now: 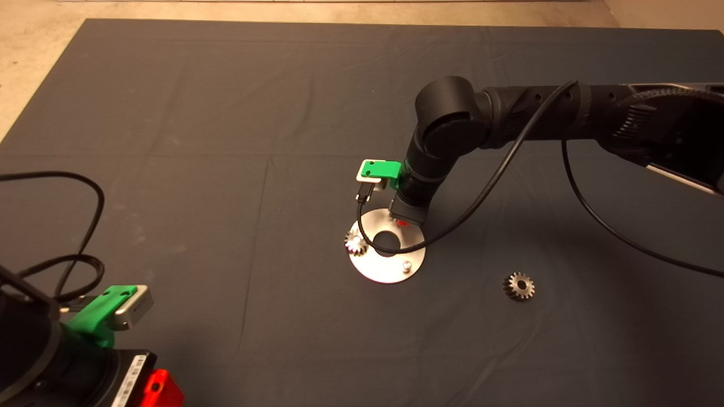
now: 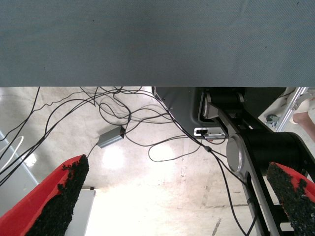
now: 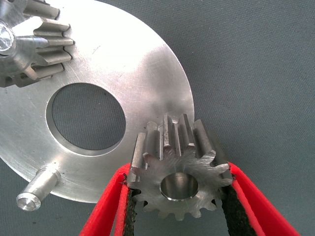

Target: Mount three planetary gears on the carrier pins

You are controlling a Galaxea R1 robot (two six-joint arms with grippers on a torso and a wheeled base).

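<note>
- We see a desk (image 1: 169, 113) covered by a dark mat, with two black robot arms reaching over it from either side.
- Our right arm stretches in over the middle of the mat, its right end effector (image 3: 177, 216) clenched on a planetary gear (image 3: 177, 167), one red finger on each toothed flank, the bore facing up.
- Our left end effector (image 2: 172, 196) waits at the lower left edge of the desk, released, fingers spread wide and holding nothing; its camera shows floor, loose cables and black metal robot parts beyond the mat.
- A flat, shiny round carrier disc (image 1: 387, 265) with a large central hole lies at the mat's centre, directly under the right end effector.
- One seated gear (image 1: 355, 242) already sits on a pin at the disc's rim.
- A loose gear (image 1: 518, 285) lies on the mat, well apart from the disc.
- One bare carrier pin (image 1: 406, 264) stands near the disc's edge; the third pin is hidden beneath the held gear.
- We judge the gears to be rigid, dense, smooth metal, likely to slip, so gripping across opposite teeth seems safest.
- There are no containers in view.
</note>
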